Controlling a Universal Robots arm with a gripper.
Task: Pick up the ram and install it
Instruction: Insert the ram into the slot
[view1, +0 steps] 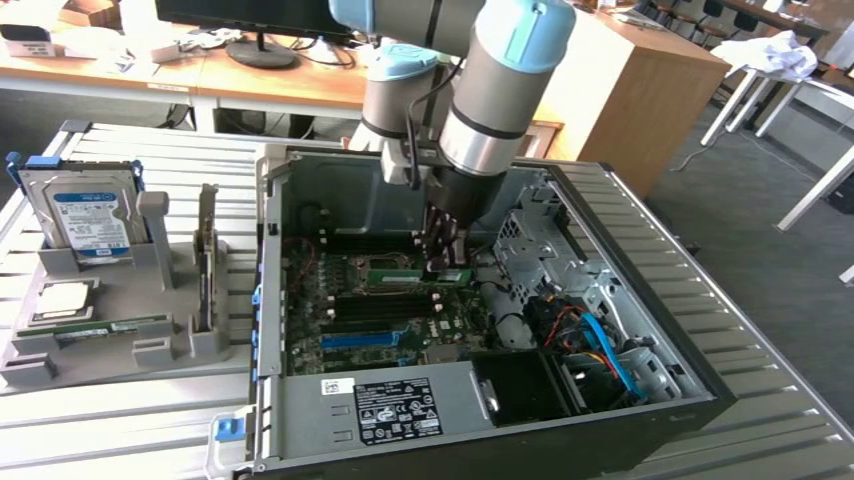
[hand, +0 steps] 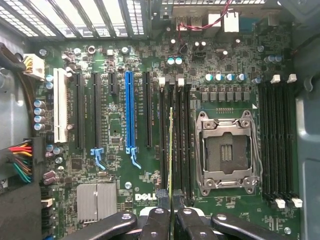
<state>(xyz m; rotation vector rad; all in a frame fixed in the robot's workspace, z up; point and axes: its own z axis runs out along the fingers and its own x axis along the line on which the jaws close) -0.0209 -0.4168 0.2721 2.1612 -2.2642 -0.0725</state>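
From the exterior view, one robot arm (view1: 487, 110) reaches down into one open computer case (view1: 667, 330) lying on its side on a slatted metal table (view1: 120, 420). The gripper (view1: 447, 268) is down inside the case, over the motherboard (view1: 387, 310), with the ram (view1: 451, 274), one green stick, pinched at its tip just beside the empty processor socket (view1: 387, 272). Off the case toward the exterior view's left stands one grey holder (view1: 107, 340) carrying one hard drive (view1: 87, 218), one square silver processor chip (view1: 64, 302), one upright expansion card (view1: 207, 260) and one more green memory stick (view1: 114, 327) lying flat.

In the wrist view the motherboard (hand: 115, 165) fills the case floor, and one open processor socket (hand: 227, 152) sits right of the middle. The fingers (hand: 161, 200) are closed together on the ram (hand: 171, 150), which is seen edge-on as one thin yellow-green line. It hangs over a bank of four black memory slots (hand: 176, 135) just beside the socket. Another bank of four black slots (hand: 277, 140) lies on the socket's far side. One blue expansion slot (hand: 130, 112) and one white slot (hand: 61, 107) stand further from the socket, with black slots between and around them. One finned silver heatsink (hand: 96, 201) sits near the Dell lettering.
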